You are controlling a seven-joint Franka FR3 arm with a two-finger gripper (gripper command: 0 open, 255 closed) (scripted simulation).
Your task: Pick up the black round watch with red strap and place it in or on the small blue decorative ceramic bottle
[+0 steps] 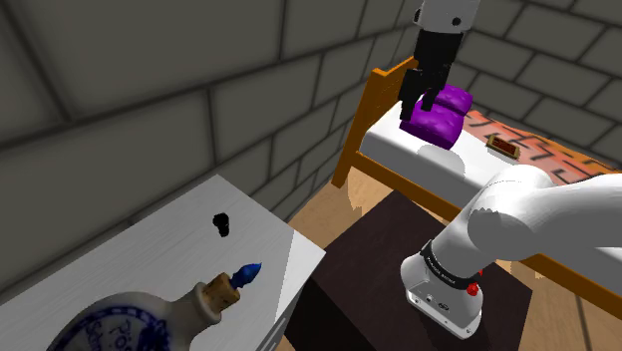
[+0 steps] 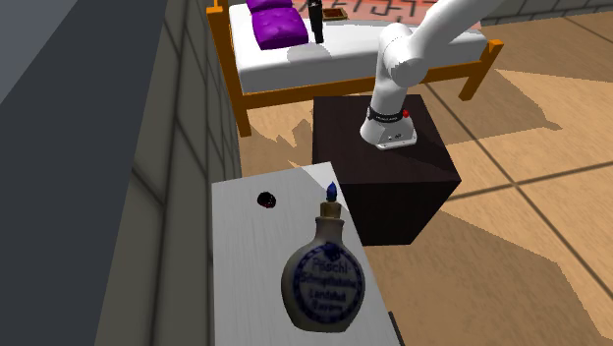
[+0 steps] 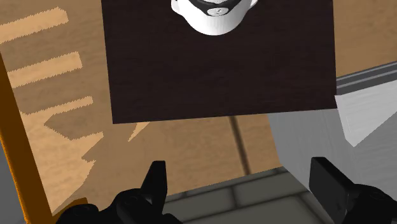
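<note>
Room: grey block walls [image 1: 150, 90], planked wood floor [image 1: 314, 207]; orange-framed bed [image 1: 361, 120] with purple pillow [image 1: 447, 118], upper right of the shoulder view.
Table [image 1: 130, 249]: flat white slab, lower left.
Watch [image 1: 221, 223]: tiny black rounded lump on the table, apart from the bottle [image 2: 322, 280].
Bottle: round-bellied, pale with blue lettering, tan neck, blue stopper.
Gripper [image 1: 419, 106]: black, up by the pillow, fingers [image 3: 156, 181] spread wide, clasping nothing.
Wrist view: dark grained stand [image 3: 216, 76] top, white arm base [image 3: 216, 16].

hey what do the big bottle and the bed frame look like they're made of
Bottle: probably glazed ceramic, smooth grey-white body with blue print; its neck looks like tan cork. Bed frame: seemingly wood, orange-brown and matte, though no grain shows.
</note>
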